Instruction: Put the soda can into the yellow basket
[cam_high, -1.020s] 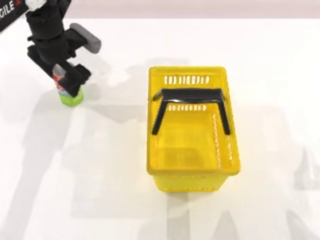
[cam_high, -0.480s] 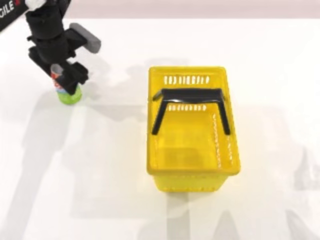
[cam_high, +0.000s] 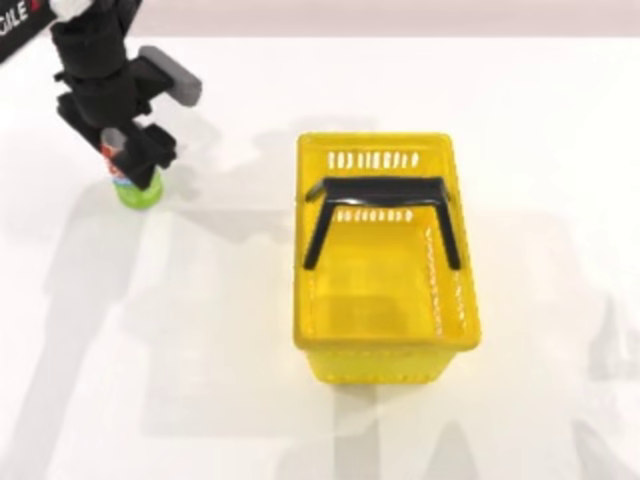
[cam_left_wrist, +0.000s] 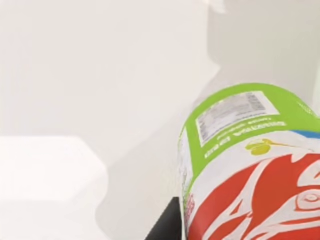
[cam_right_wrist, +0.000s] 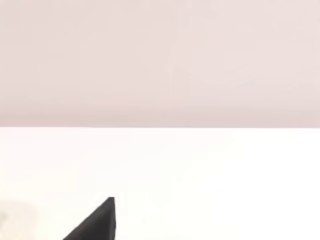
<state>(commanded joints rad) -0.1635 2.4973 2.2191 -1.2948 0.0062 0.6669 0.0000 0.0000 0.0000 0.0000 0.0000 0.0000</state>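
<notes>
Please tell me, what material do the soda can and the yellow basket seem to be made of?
The soda can looks like thin metal under a glossy printed wrap: smooth red, white and green graphics with a small label panel. The left claw is at it. The yellow basket looks like moulded plastic: even bright colour, slotted walls, slightly translucent floor. Its black handle seems matte plastic, though metal cannot be excluded.

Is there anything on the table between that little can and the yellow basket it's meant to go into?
Nothing visible stands between them. The soda can sits at the table's left under the left gripper, and only bare table lies before the yellow basket. Its black handle crosses the opening's far part.
</notes>
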